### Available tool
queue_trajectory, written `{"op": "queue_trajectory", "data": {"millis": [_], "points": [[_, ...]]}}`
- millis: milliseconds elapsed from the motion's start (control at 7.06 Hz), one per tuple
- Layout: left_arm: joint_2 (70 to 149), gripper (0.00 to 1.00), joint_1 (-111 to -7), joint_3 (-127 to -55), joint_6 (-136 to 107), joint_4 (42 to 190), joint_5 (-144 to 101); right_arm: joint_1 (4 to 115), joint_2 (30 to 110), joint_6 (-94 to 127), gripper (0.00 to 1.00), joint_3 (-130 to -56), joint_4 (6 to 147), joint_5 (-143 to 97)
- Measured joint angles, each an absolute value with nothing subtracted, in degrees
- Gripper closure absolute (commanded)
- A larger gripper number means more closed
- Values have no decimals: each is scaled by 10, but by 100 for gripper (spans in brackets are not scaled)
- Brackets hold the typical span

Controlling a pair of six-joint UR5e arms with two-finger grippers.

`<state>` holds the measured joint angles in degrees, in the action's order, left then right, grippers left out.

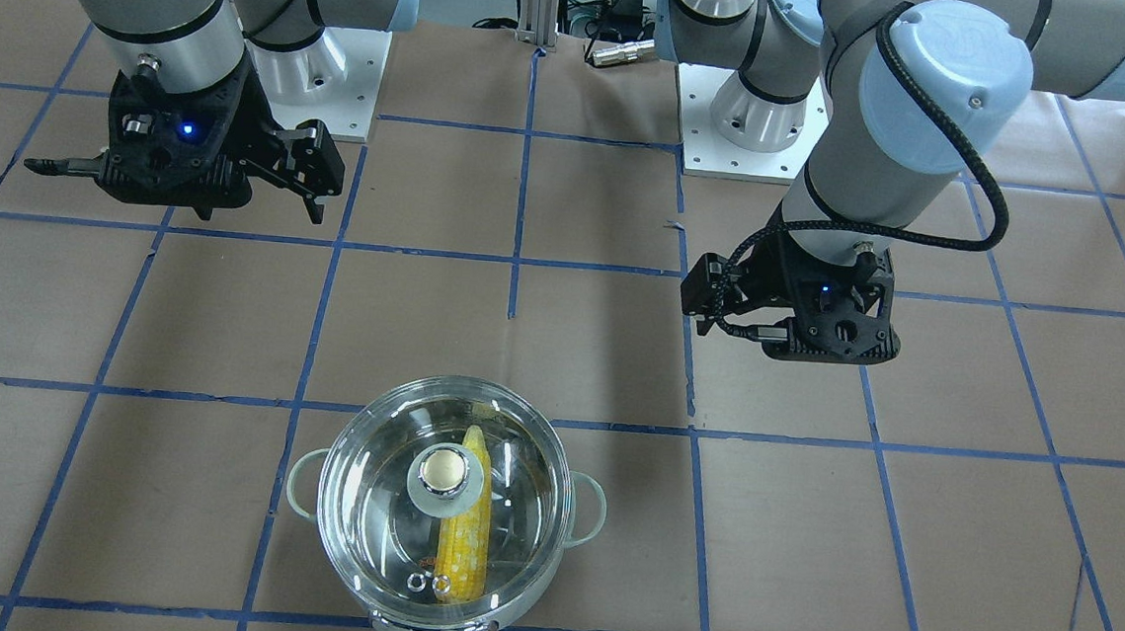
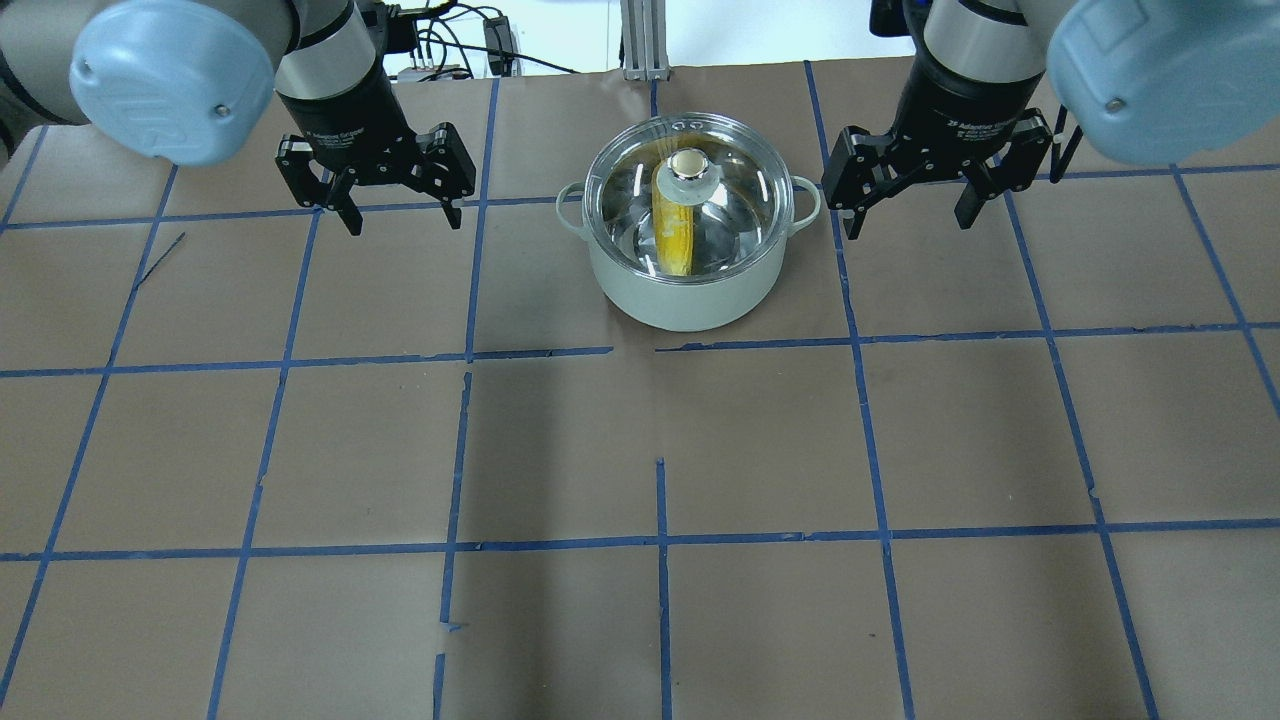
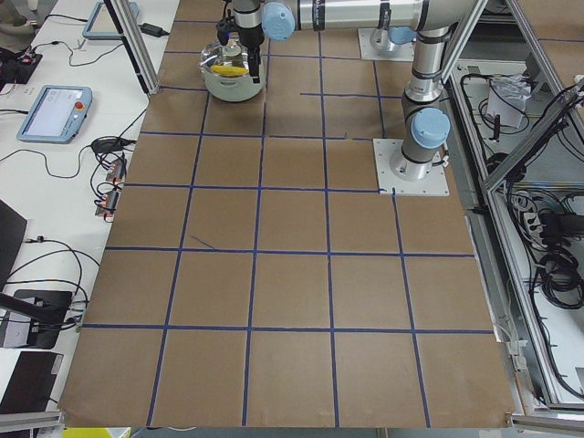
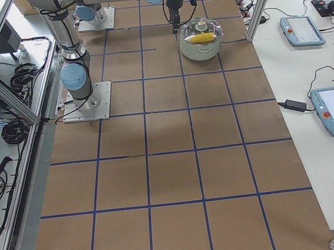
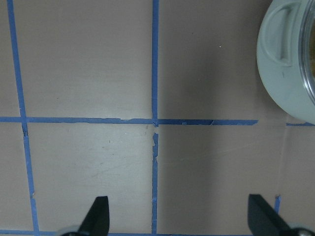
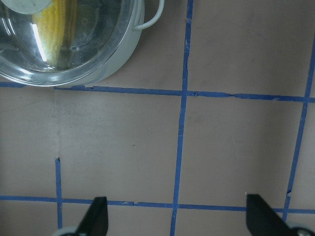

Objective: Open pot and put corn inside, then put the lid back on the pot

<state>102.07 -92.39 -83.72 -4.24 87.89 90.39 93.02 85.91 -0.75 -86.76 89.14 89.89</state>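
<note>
We judge the task all but done. The corn [image 2: 675, 228] lies inside the pot [image 2: 690, 292], seen through the lid [image 2: 733, 212], which sits level on the rim. The pot stands on the tabletop [image 2: 640, 450] between the two arms.

The left gripper [image 2: 405, 222] hangs to one side of it, jaws spread wide and empty. The right gripper [image 2: 908, 225] hangs to the other side, jaws likewise apart, and neither touches the pot. We think all that remains is to draw both arms clear, which calls for no grasp.

The pot is round, with a pale smooth wall, a mirror-bright inside and small loop handles [image 2: 570, 205]. The lid is clear glass with a pale, metal-capped knob [image 1: 449, 473] and two ring vents [image 1: 427, 581] near its rim. The corn is yellow, knobbly and tapers to a point. The tabletop is matte brown, gridded with blue tape [image 2: 660, 541].
</note>
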Motion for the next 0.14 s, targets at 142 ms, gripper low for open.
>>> {"op": "queue_trajectory", "data": {"millis": [142], "points": [[1017, 0, -922, -843, -43, 877, 904, 930, 856, -9, 0, -856, 891, 900]]}}
